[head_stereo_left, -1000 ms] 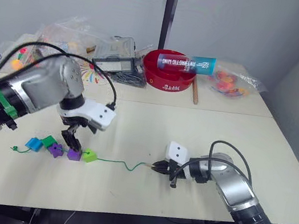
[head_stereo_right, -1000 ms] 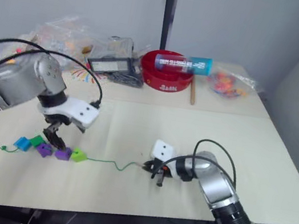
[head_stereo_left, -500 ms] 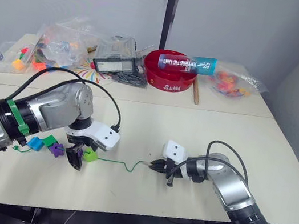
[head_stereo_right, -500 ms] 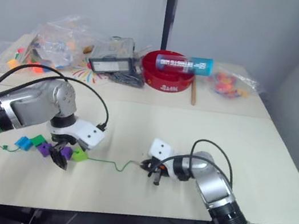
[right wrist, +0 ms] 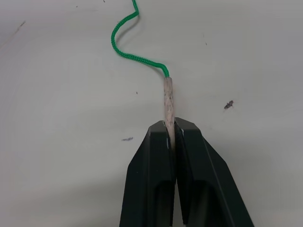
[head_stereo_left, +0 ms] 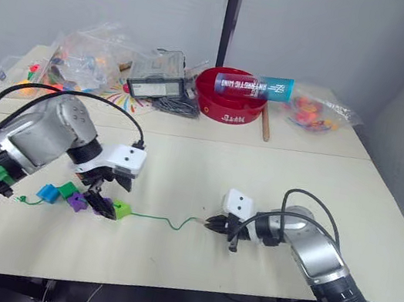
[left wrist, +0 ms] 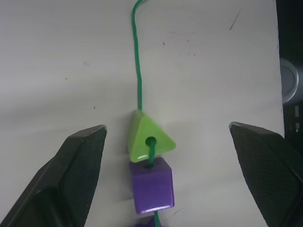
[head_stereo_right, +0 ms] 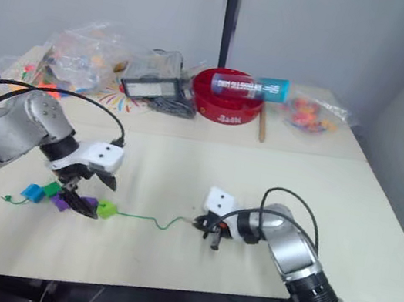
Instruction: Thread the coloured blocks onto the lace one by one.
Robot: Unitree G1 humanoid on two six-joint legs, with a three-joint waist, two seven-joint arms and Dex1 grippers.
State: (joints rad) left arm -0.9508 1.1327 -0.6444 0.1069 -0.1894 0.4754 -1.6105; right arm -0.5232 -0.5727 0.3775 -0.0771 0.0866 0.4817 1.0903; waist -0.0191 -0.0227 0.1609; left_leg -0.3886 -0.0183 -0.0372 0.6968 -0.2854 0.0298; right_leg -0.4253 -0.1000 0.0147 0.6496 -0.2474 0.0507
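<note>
The green lace (head_stereo_left: 162, 221) lies across the front of the table, and several coloured blocks sit on it in a row. From its knotted left end they are blue (head_stereo_left: 47, 192), dark green (head_stereo_left: 66, 190), purple (head_stereo_left: 79, 202), another purple (left wrist: 151, 185) and light green (left wrist: 149, 141). My left gripper (head_stereo_left: 102, 206) hovers open over the light green and second purple blocks, its fingers (left wrist: 71, 179) spread wide on either side and touching neither. My right gripper (right wrist: 171, 124) is shut on the lace's pale stiff tip (right wrist: 168, 99), low on the table at the lace's right end (head_stereo_left: 213, 223).
At the back stand a red bowl (head_stereo_left: 230, 103) with a blue tube (head_stereo_left: 252, 87) across it, a wooden stick (head_stereo_left: 264, 127), a black device (head_stereo_left: 154, 88) and plastic bags of toy pieces (head_stereo_left: 85, 58) (head_stereo_left: 312, 112). Black cables loop off both wrists.
My left arm has swung back to the left while its gripper stays low over the purple and light green blocks. The right gripper keeps hold of the lace tip. The blocks have not moved.
</note>
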